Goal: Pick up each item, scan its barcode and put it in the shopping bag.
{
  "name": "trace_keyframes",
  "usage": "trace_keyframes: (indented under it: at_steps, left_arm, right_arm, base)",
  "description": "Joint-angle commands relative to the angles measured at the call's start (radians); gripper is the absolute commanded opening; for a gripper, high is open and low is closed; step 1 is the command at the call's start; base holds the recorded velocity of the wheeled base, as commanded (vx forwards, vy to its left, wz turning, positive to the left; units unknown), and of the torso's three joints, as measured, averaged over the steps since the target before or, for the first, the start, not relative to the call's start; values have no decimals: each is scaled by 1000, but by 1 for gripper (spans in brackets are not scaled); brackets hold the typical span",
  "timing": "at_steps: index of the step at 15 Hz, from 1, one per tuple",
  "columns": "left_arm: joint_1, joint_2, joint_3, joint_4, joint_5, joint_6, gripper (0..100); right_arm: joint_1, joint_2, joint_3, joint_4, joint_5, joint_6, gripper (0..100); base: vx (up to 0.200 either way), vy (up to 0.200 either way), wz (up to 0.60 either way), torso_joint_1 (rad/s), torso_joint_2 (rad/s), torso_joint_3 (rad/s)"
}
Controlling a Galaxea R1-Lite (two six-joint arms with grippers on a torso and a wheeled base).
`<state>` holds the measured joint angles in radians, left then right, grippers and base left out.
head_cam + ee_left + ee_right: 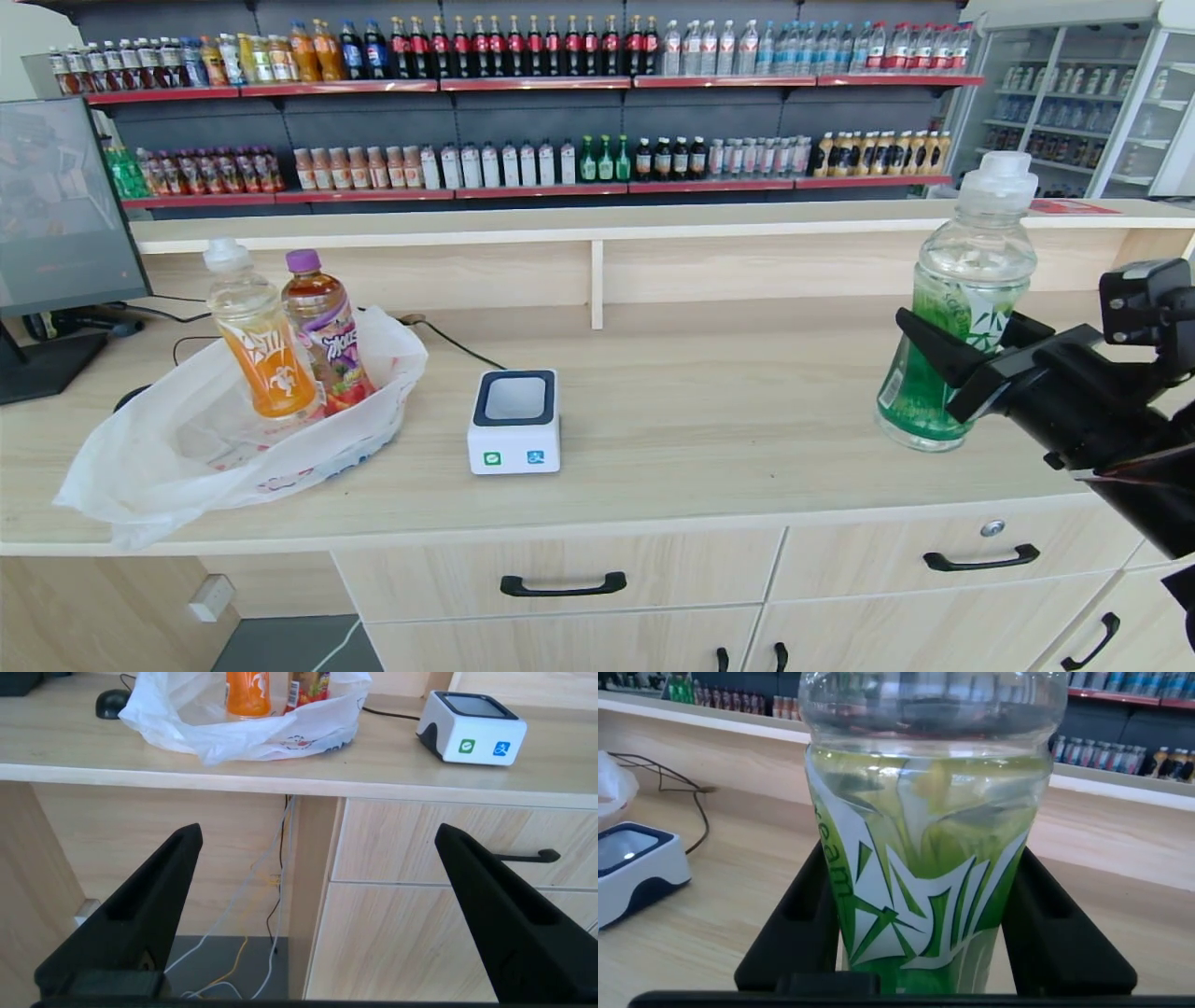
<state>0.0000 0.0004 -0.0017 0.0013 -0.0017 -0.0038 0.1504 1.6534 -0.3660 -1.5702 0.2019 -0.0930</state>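
Over the right side of the counter, a green bottle is held upright by the right gripper, whose fingers are clamped on either side of the labelled lower body. The bottle is judged nearly full, and so fairly heavy. Its thin plastic wall should be stiff while capped, but the glossy label may slip, so a hold low on the body, as taken, seems sound. Its base is clear of the counter. A barcode can be made out on the lower left of the label.

The scanner stands mid-counter, well apart from the bottle. The shopping bag lies at the left, with two bottles upright inside. The left gripper is seen spread wide and empty, below counter level before the drawers.
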Motion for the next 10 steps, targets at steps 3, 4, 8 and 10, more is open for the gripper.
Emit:
trace_keyframes:
  at_steps: [3, 4, 8, 10]
  left_arm:
    - [0, 0, 0, 0, 0, -1, 100]
    - [0, 0, 0, 0, 0, -1, 100]
    - [0, 0, 0, 0, 0, -1, 100]
    - [0, 0, 0, 0, 0, -1, 100]
  right_arm:
    - [1, -92, 84, -1, 1, -8, 0]
    - [8, -116, 105, -1, 1, -21, 0]
    - [24, -205, 127, -1, 1, 2, 0]
    - [81, -207, 151, -1, 2, 16, 0]
  base:
    - [0, 0, 0, 0, 0, 0]
    - [0, 0, 0, 0, 0, 0]
    - [0, 0, 0, 0, 0, 0]
    - [0, 0, 0, 0, 0, 0]
